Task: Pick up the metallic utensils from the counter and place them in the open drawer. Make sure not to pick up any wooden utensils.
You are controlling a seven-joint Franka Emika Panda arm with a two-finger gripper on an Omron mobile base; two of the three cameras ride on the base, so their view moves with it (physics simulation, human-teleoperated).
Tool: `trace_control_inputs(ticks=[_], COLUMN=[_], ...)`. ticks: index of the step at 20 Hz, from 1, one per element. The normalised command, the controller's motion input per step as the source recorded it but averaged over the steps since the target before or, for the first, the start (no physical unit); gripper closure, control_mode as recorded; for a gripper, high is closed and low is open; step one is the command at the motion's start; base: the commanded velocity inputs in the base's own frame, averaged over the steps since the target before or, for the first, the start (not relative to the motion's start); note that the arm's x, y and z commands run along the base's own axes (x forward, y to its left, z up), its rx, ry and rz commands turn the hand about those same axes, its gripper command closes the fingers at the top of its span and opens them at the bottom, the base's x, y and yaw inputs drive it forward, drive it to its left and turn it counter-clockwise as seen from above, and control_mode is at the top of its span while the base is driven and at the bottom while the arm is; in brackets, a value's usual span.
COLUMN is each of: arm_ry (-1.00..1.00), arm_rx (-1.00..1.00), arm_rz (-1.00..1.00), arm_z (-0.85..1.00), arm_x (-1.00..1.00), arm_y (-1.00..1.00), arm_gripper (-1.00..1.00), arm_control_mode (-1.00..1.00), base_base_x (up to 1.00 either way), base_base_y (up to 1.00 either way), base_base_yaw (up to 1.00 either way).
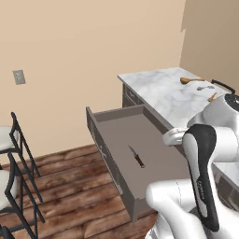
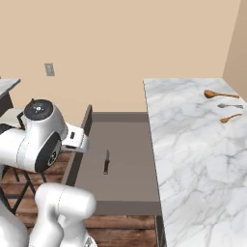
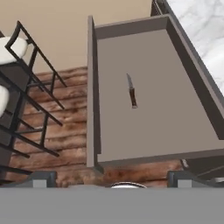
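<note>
Gripper (image 3: 112, 181) above near end of open drawer (image 3: 91, 87), jaws wide apart, holding nothing; fingertips (image 3: 41, 178) at bottom of hand view. Dark-handled utensil (image 3: 131, 91) flat on drawer floor, mid-drawer: slim, grey metal end, brown-black handle. Long axis roughly parallel to drawer's front panel, metal end toward wall.

Base views add counter (image 2: 193, 144), white marble: long wooden spoon (image 2: 220, 94), silver-grey spoon (image 2: 229, 105), short wooden spoon (image 2: 229, 117) in row near far right edge, handles running across slab. Hand view adds black-framed stools (image 3: 26, 87) on wood floor (image 3: 65, 113).
</note>
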Motion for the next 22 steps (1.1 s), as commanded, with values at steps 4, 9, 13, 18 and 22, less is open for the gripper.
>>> trace_control_inputs(ticks=[4,9,13,18,22], arm_ry=[-0.10,-0.18,0.00,0.00,0.00], arm_rx=[0.00,0.00,0.00,0.00,0.00], arm_rz=[0.00,0.00,0.00,0.00,0.00], arm_z=[0.39,0.37,0.00,0.00,0.00], arm_x=[-0.66,-0.79,0.00,0.00,0.00], arm_y=[0.00,0.00,0.00,0.00,0.00], arm_gripper=[-1.00,-1.00,-1.00,-1.00,-1.00], arm_control_mode=[-1.00,1.00,1.00,1.00,1.00], base_base_x=[0.00,-0.20,-1.00,-1.00,-1.00], base_base_y=[0.00,0.00,-0.01,-0.28,-0.54], base_base_yaw=[0.00,0.00,-0.02,-0.05,-0.06])
